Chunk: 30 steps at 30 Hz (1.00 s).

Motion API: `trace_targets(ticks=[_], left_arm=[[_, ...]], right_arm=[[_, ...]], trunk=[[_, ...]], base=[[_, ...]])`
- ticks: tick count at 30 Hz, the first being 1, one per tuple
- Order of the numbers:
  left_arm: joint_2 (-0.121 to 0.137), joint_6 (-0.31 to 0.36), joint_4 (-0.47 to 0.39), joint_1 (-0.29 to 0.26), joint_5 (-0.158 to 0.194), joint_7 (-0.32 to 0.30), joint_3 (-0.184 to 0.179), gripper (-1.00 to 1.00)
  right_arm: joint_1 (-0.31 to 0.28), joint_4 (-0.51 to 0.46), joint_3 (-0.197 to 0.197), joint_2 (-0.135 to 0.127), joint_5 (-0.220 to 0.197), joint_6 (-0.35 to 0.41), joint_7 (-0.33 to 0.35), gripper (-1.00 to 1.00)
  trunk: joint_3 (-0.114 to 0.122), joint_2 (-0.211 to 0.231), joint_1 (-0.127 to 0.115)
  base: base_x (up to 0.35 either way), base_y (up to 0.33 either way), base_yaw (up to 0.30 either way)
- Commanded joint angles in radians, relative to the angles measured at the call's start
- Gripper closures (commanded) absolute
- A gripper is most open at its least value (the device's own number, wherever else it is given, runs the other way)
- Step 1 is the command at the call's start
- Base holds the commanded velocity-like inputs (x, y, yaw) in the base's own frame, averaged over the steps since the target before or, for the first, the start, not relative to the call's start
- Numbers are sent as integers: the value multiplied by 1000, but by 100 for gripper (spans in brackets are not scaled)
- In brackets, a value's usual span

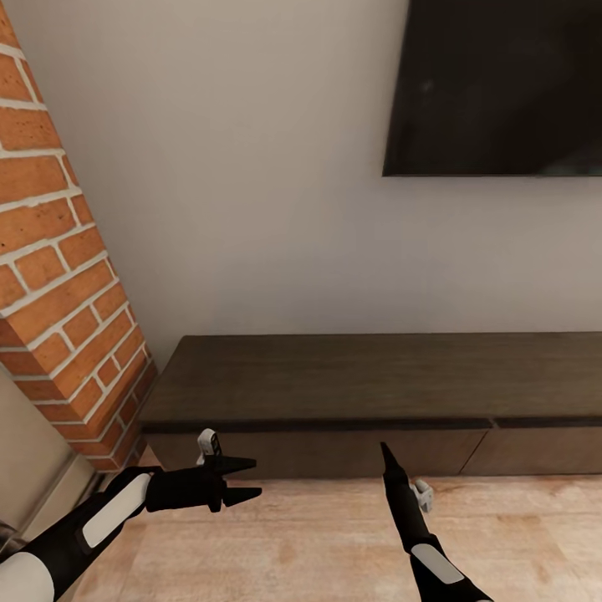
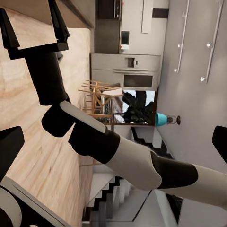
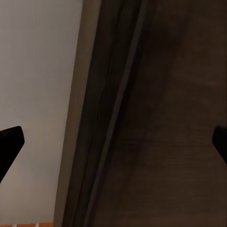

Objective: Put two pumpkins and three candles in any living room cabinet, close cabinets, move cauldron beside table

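The cabinet (image 1: 334, 380) is a long low dark-brown unit against the wall, and its flat fronts look shut. My left gripper (image 1: 244, 478) hovers open and empty over the floor, just before the cabinet's left end. My right gripper (image 1: 386, 456) points at the cabinet front near its middle. It is open, as the left wrist view shows with the right gripper (image 2: 33, 22) spread wide. The right wrist view looks closely at the cabinet (image 3: 165, 118) wood. Pumpkins, candles, cauldron and table are out of view.
A brick column (image 1: 58, 276) stands at the left beside the cabinet. A black TV (image 1: 502, 84) hangs on the white wall above it. Pale wood floor (image 1: 318, 535) lies under both arms. Far off are a fridge (image 2: 125, 71) and wooden chairs (image 2: 99, 97).
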Motion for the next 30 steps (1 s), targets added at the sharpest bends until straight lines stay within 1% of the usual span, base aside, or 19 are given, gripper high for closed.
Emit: trace_targets(ticks=[1, 6, 9, 12, 17, 25, 30], left_arm=[[1, 4, 0, -1, 4, -2, -4, -100], [1, 4, 2, -2, 2, -1, -4, -100], [0, 3, 7, -2, 1, -1, -4, -100], [-7, 3, 9, -1, 1, -1, -1, -100], [-10, 2, 10, -1, 1, -1, -2, -100], [-11, 2, 11, -1, 1, -1, -1, -100], [-11, 2, 10, -1, 1, -1, 0, -100]], right_arm=[[-1, 1, 8, -1, -10, -6, 2, -100], [0, 1, 8, -2, -30, -6, 1, -100], [0, 1, 8, -3, -34, -6, 0, -100], [0, 1, 8, -3, -36, -6, 0, -100], [0, 1, 9, -1, -37, -6, 0, -100], [0, 1, 9, -1, -37, -6, 0, -100], [0, 1, 9, -1, -37, -6, -1, -100]], trunk=[[-1, 0, 0], [-1, 0, 0], [-1, 0, 0], [-1, 0, 0], [-1, 0, 0], [-1, 0, 0], [-1, 0, 0]], base=[[24, 0, 0], [9, 0, 0], [122, 0, 0], [116, 0, 0], [75, 0, 0], [104, 0, 0], [31, 0, 0]])
